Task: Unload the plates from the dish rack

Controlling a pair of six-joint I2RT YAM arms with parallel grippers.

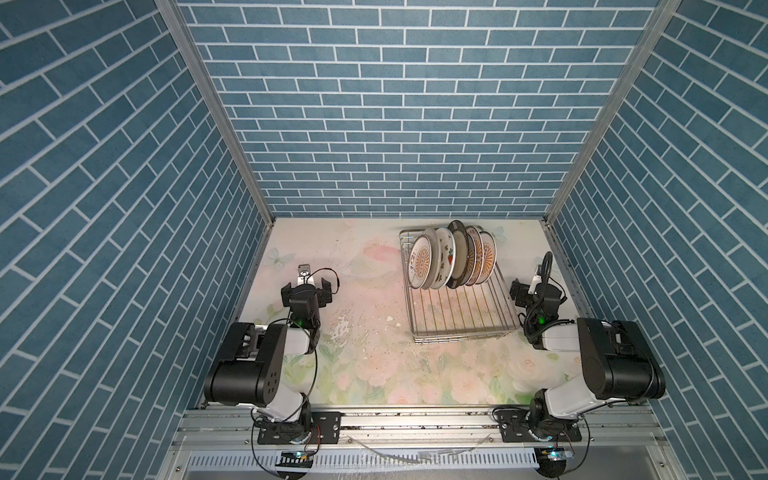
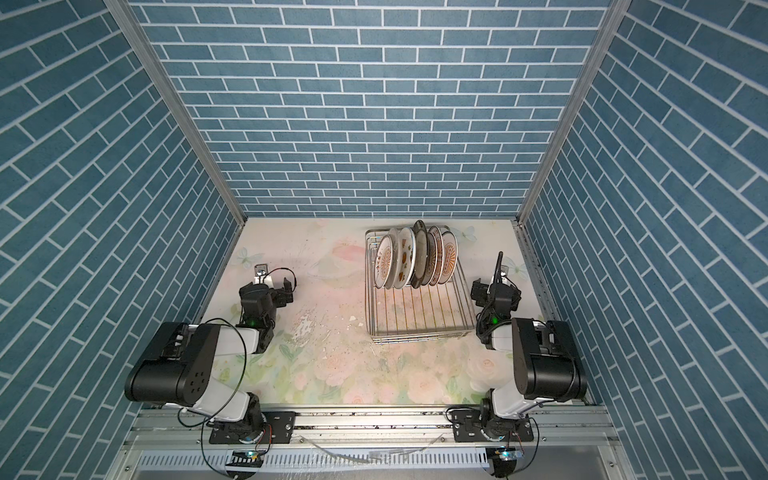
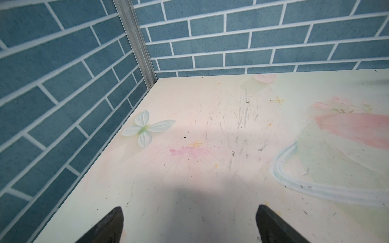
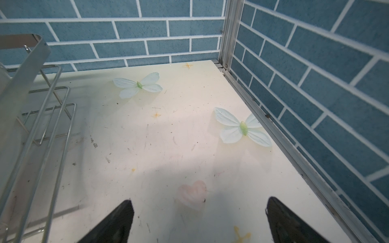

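Plates (image 1: 453, 257), seemingly, in top views only.

This is looking like a robot lab cell: blue brick-print panels (image 1: 395, 104) in aluminium profiles (image 1: 218, 108) are enclosing a floral bench (image 1: 374, 365).

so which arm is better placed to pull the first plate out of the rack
Right, most likely. The right pincer hangs open just beside the dish rack, near the plates standing at its far end; the left pincer, also open, sits well off across the table.
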